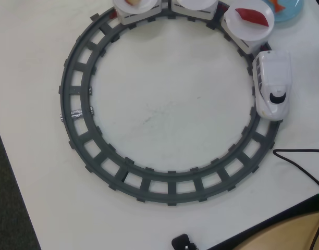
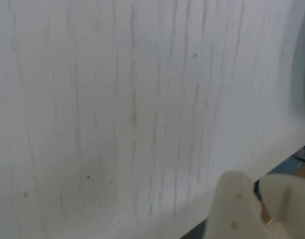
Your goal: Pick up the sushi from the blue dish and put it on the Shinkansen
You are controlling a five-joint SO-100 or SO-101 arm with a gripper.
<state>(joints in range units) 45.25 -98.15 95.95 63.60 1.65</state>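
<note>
On blue dish (image 1: 291, 11): orange sushi (image 1: 277, 4), cropped | end effector (image 2: 257, 209): state unclear

Overhead view is evenly bright and fairly sharp (shadows faint), while the wrist view is dimmer and blurred throughout.

Two cameras, one high and one right down low.
The overhead view looks straight down on the table (image 1: 164, 114), taking in the whole track ring (image 1: 76, 125); the wrist view skims close over bare table (image 2: 117, 114), the claw (image 2: 254, 199) at its lower right.
</note>
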